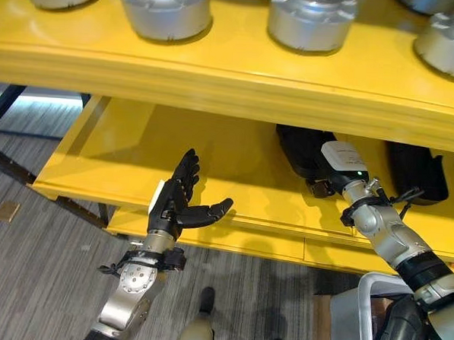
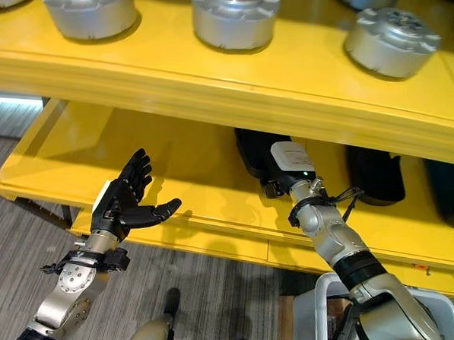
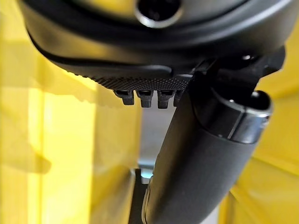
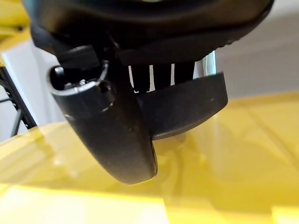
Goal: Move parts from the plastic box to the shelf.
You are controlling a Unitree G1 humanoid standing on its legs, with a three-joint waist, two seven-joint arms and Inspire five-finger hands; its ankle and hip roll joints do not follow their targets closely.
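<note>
My right hand (image 2: 271, 178) reaches deep into the lower yellow shelf (image 1: 136, 158). Its thumb (image 4: 112, 130) and fingers pinch a black part (image 4: 187, 107) just above the shelf board. That black part (image 1: 295, 147) lies in shadow under the upper shelf. My left hand (image 1: 181, 202) hovers open in front of the lower shelf's front edge, fingers straight and thumb spread, holding nothing. The plastic box (image 1: 363, 299) has a pale rim and stands low at the right, under my right arm.
A second black part (image 1: 417, 172) lies further right on the lower shelf. The upper yellow shelf (image 1: 217, 70) carries several round silver parts (image 1: 165, 11). The left half of the lower shelf is bare board. Grey carpet floor lies below.
</note>
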